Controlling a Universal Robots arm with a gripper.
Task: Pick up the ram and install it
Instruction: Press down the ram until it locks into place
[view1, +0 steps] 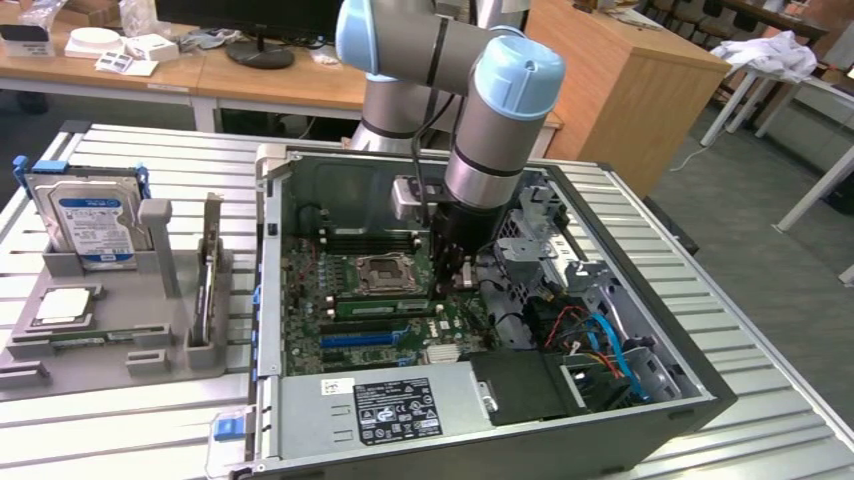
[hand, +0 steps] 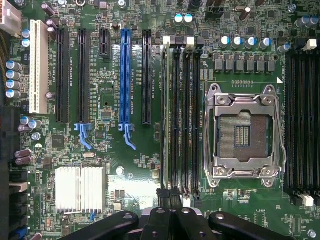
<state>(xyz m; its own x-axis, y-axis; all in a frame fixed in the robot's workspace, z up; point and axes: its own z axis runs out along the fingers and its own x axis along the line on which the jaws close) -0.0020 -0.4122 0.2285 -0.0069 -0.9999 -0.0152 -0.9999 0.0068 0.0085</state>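
Observation:
The ram (hand: 167, 115) is a thin green stick standing on edge in the outermost of the four memory slots (hand: 186, 115) beside the processor socket (hand: 244, 132). In the exterior view the ram (view1: 380, 307) shows as a green strip just below that socket. My gripper (hand: 169, 197) is shut, and its black fingertips (hand: 162, 195) sit at one end of the stick. I cannot tell whether they touch it. In the exterior view the gripper (view1: 454, 275) hangs straight down inside the open computer case (view1: 274, 300), over the motherboard.
On the exterior view's left stands a grey holder (view1: 134, 345) with a silver hard drive (view1: 87, 225) and a square processor chip (view1: 64, 305). The case holds a power supply (view1: 387, 410), orange and blue cables (view1: 601, 345) and a drive cage (view1: 547, 225). Expansion slots (hand: 125, 75) lie beside the memory slots.

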